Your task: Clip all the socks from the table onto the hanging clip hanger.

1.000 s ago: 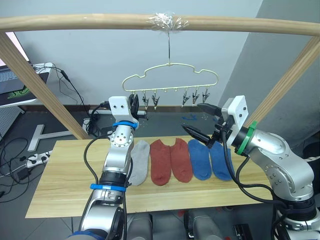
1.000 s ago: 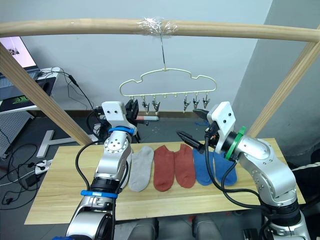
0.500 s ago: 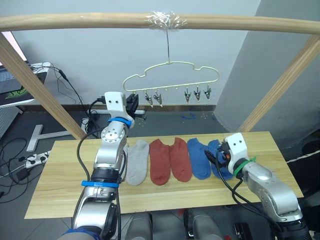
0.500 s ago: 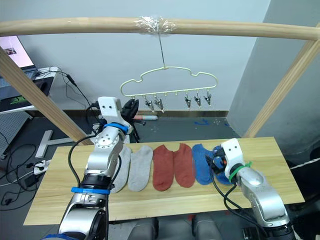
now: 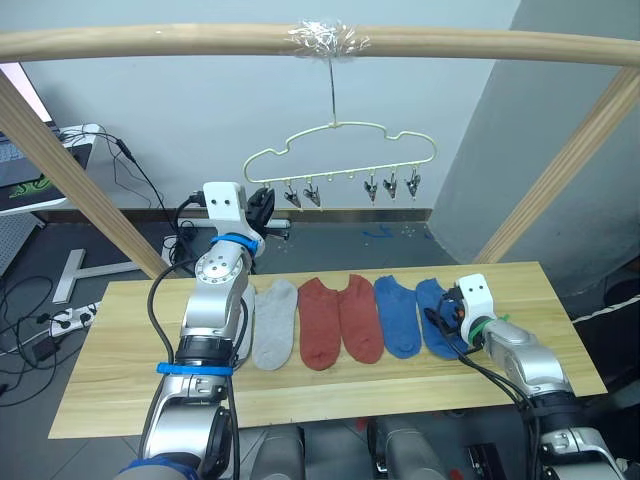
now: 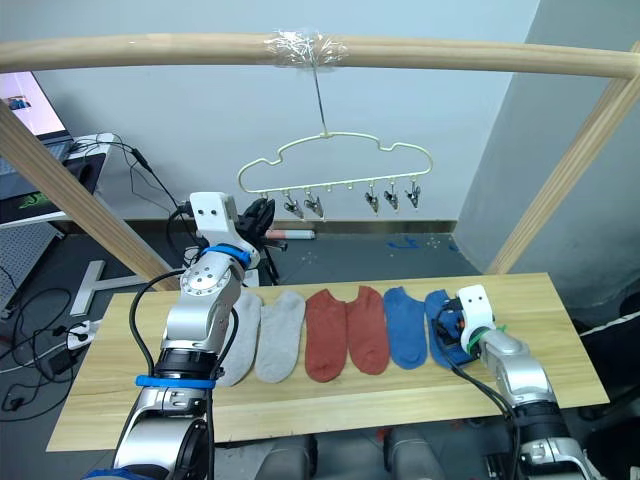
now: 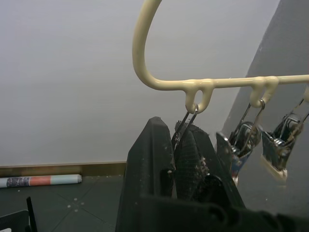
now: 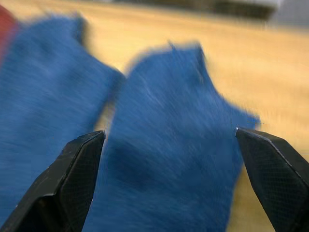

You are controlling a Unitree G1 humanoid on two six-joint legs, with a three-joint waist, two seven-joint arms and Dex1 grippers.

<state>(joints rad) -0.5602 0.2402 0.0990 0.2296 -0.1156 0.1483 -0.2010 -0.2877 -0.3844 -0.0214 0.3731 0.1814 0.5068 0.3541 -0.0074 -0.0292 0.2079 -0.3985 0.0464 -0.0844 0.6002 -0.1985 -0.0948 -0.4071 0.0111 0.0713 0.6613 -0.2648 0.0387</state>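
R gripper (image 8: 169,159) low over the outer blue sock (image 8: 178,130), jaws wide apart; L gripper (image 7: 181,145) up at the clip hanger (image 5: 340,150), fingers together on its end clip (image 7: 186,126).
Six socks in a row on the table (image 5: 120,350): 2 grey, 2 rust red, 2 blue; outer blue sock lies nearest table's right edge. Hanger hangs from wooden bar (image 5: 150,42) above table's far edge.

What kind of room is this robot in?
Probably a robot lab or workshop set up for laundry practice, not a home. A long light wooden table sits under a bare wooden pole frame, a pale cream wire clip hanger is taped to it, and cables trail across the dark floor.
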